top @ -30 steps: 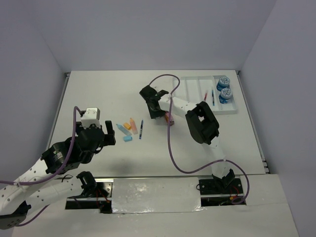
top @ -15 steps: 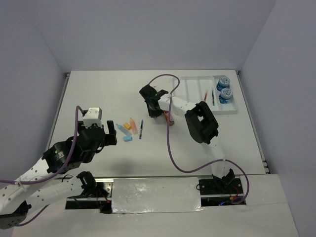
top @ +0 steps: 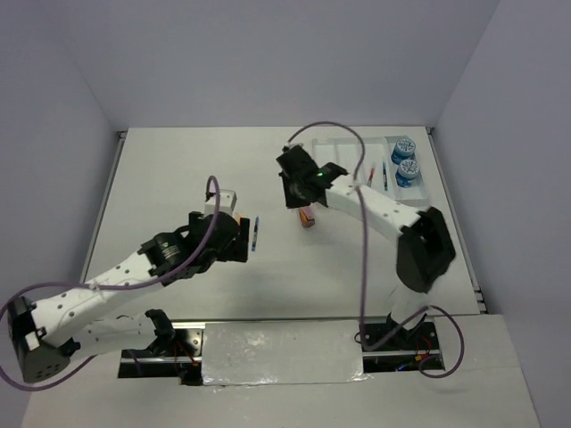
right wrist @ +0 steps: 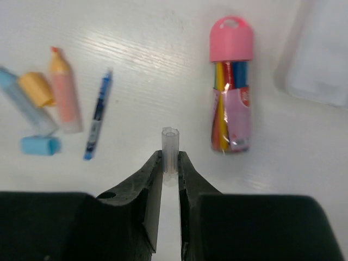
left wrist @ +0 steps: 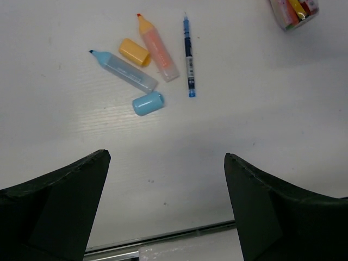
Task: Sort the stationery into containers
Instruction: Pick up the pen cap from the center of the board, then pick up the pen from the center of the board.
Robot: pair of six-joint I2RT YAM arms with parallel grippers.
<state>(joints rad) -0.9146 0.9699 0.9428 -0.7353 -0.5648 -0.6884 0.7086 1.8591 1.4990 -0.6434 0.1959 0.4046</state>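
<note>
The right gripper (right wrist: 169, 163) is clenched on a small clear cap (right wrist: 169, 142), which stands out past the fingertips with its long axis in line with the fingers and its open end pointing away from them. It hangs above the bare table (top: 178, 169), between the loose blue pen (right wrist: 98, 122) and a pink-capped case of markers (right wrist: 231, 81). The case lies flat, its length running roughly the same way as the held cap, pink end farthest from the wrist. The blue pen lies on a slight slant, running near-to-far across the table in the overhead view. Beside it, an orange highlighter (left wrist: 157, 48) and a light-blue highlighter (left wrist: 124, 68) lie uncapped, both tips aimed towards the far left, with an orange cap (left wrist: 134, 52) tucked between them and a light-blue cap (left wrist: 148, 103) just on the near side. The left gripper (left wrist: 166, 157) hovers on the near side of this cluster, fingers spread wide and holding nothing. Over at the far right sits the white tray (top: 343, 156), its compartments running near-to-far; two blue rolls (top: 403, 147) fill the rightmost one, and two thin pens (top: 384, 176) lie lengthwise in the tray beside them.
</note>
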